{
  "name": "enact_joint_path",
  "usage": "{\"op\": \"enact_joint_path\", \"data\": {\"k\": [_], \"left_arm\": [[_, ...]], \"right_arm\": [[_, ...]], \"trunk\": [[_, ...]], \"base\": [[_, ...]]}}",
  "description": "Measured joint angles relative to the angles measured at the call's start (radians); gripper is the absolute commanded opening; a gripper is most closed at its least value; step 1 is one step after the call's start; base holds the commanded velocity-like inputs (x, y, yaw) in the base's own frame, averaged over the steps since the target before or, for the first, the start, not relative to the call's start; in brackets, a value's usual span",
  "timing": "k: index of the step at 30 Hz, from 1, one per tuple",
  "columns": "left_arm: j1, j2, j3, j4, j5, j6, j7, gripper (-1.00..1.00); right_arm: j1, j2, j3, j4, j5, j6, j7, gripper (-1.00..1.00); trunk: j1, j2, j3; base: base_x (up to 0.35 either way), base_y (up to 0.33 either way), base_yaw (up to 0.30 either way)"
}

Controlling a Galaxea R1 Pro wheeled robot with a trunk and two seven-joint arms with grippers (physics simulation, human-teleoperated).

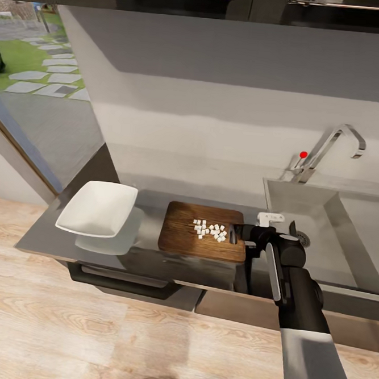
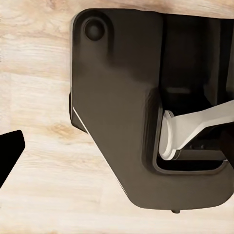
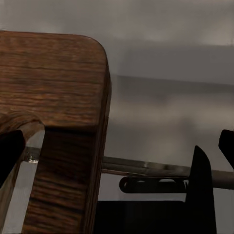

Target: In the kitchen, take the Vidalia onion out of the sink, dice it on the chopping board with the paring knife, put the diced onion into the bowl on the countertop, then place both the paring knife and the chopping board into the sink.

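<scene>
Dicing apparently done: small white onion cubes (image 1: 211, 230) heaped toward the right end of the chopping board (image 1: 180, 234) on the grey countertop (image 1: 43, 240). Bowl (image 1: 98, 207) still empty, standing left of the board and apart from it, so the transfer of the dice remains, as does putting board and knife into the sink (image 1: 344, 247), which lies just right of the board. No whole onion to be seen in the basin. Right gripper (image 1: 238, 234) at the board's right edge, near the slot end. From the head camera, impossible to tell whether closed on the board or merely beside it; from the right wrist camera, the board's rounded corner (image 3: 58, 97) looms close, with the oval slot (image 3: 29, 161) and a dark fingertip (image 3: 9, 151) at it, but the fingertips stand wide apart, so the gripper is open, not holding that end. Paring knife not identifiable. Left wrist camera facing down: dark robot base (image 2: 122, 107) over pale plank floor (image 2: 39, 97), a dark fingertip (image 2: 9, 151) at the edge, left pincer's state not tellable.
</scene>
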Motion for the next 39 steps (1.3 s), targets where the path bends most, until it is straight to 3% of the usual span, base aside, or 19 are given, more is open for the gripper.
{"op": "enact_joint_path", "data": {"k": [20, 39], "left_arm": [[0.0, 0.0, -0.001, 0.002, 0.0, 0.0, 0.0, 1.0], [0.0, 0.0, -0.001, 0.013, -0.001, 0.0, 0.0, 1.0]], "right_arm": [[0.0, 0.0, -0.001, 0.0, -0.001, 0.0, 0.0, 1.0], [0.0, 0.001, 0.001, -0.003, 0.008, -0.001, 0.001, 1.0]], "trunk": [[0.0, 0.0, 0.0], [0.0, 0.0, -0.022]], "base": [[0.0, 0.006, 0.0], [0.0, 0.0, 0.0]]}}
